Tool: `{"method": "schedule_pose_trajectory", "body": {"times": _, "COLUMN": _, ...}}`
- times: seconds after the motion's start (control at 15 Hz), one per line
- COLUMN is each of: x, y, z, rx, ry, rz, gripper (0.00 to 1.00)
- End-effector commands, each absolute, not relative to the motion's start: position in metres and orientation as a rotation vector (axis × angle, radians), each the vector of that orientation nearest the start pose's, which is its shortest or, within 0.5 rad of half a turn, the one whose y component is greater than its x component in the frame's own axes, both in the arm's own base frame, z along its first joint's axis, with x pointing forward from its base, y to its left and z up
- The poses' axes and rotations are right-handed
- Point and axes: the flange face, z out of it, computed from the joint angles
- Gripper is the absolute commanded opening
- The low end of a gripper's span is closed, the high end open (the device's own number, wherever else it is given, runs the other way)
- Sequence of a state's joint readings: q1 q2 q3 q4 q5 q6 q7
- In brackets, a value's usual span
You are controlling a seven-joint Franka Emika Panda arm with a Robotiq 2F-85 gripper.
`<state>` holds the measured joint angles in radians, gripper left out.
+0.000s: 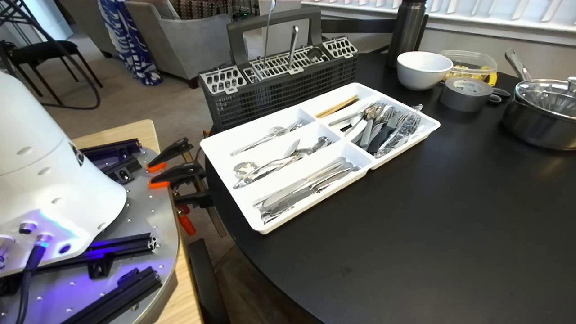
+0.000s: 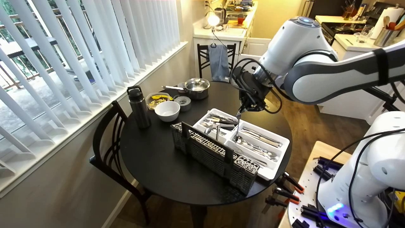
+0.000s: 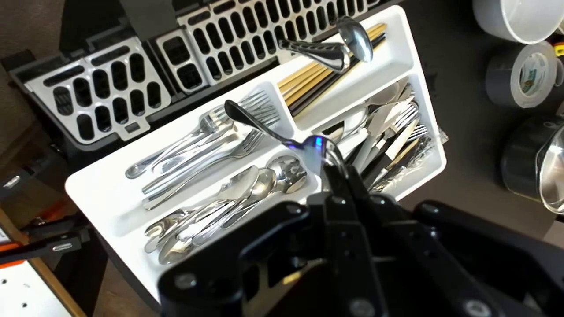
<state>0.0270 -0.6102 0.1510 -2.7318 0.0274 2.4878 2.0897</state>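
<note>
My gripper (image 3: 341, 169) is shut on the tined end of a silver fork (image 3: 282, 139), whose handle points away from the fingers. In an exterior view the gripper (image 2: 240, 110) is above the white cutlery tray (image 2: 269, 172) and the fork (image 2: 238, 125) hangs down. The tray (image 3: 105, 193) holds forks (image 3: 238, 149), spoons (image 3: 264, 180), chopsticks (image 3: 304, 86) and mixed utensils (image 3: 387, 132) in separate compartments. Knives (image 1: 310, 186) fill another, mostly hidden by the gripper in the wrist view. A spoon (image 3: 354, 39) and a utensil handle (image 3: 321, 53) stand in the grey dishwasher basket (image 3: 119, 94).
The basket (image 1: 279, 94) stands along the tray's long side on the round black table (image 2: 152, 164). A white bowl (image 2: 167, 110), tape roll (image 2: 183, 103), food container (image 2: 156, 99), lidded pot (image 2: 196, 88) and metal bottle (image 2: 139, 107) stand farther along. A chair (image 2: 107, 136) is beside the table.
</note>
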Motion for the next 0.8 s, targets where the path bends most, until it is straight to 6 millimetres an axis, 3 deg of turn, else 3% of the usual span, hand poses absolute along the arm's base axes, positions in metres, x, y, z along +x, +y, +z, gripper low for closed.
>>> {"method": "schedule_pose_trajectory", "body": {"times": 0.0, "x": 0.367, "y": 0.054, "z": 0.445, "rx": -1.711, "ry": 2.315, "rz": -0.127, "gripper": 0.03}}
{"method": "schedule_pose_trajectory", "body": {"times": 0.4, "x": 0.373, "y": 0.044, "z": 0.403, "rx": -1.98, "ry": 2.357, "rz": 0.22, "gripper": 0.03}}
{"method": "schedule_pose_trajectory", "body": {"times": 0.73, "x": 0.381, "y": 0.042, "z": 0.364, "rx": -2.106, "ry": 2.49, "rz": 0.351, "gripper": 0.03}}
